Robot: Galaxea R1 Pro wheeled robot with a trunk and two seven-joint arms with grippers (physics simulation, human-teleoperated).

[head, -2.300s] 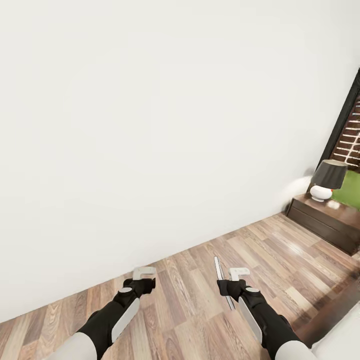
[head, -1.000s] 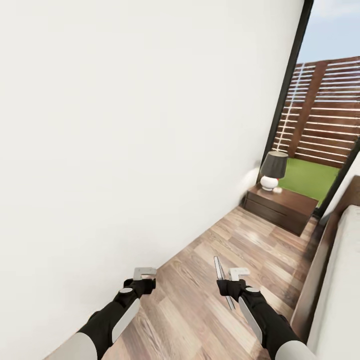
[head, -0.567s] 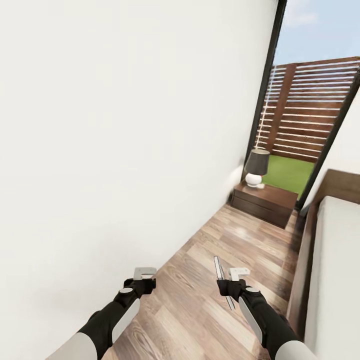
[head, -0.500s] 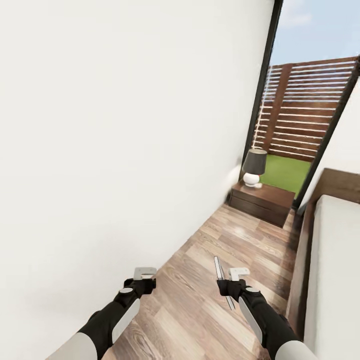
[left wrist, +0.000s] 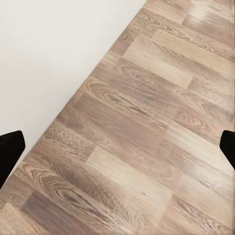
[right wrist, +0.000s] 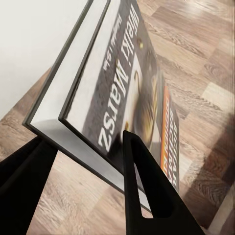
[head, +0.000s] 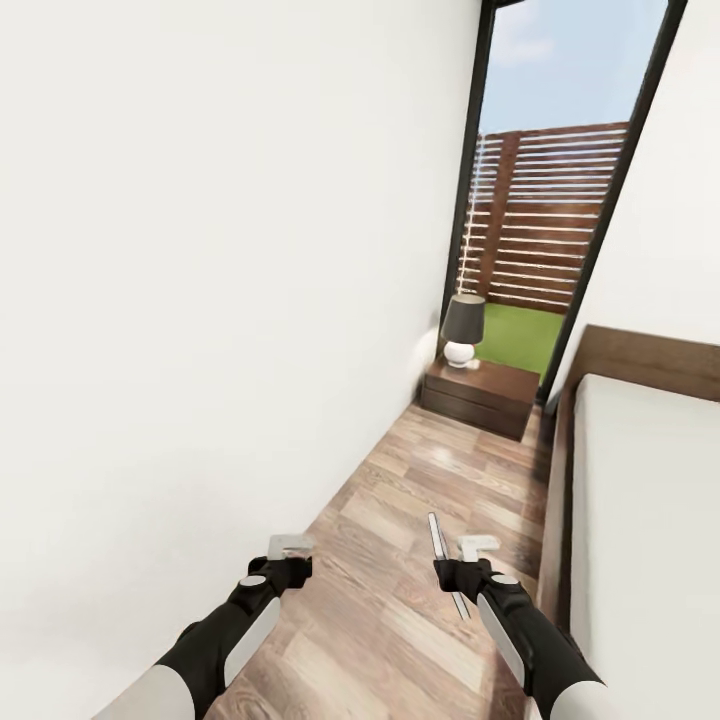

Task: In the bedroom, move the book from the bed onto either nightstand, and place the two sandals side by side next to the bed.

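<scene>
View swung from blank wall to aisle: low dark brown wooden nightstand [head: 478, 396] lay ahead, light-grey bed [head: 645, 520] alongside. Right gripper [right wrist: 83, 161] stayed clamped on thin dark-covered book [right wrist: 122, 93]; left gripper [head: 287, 549] spread wide, empty. Drop-off looked near.

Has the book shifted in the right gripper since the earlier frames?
No. The book sits in the same spot against the right gripper; only the camera turned, swinging the nightstand and bed across the head view.
</scene>
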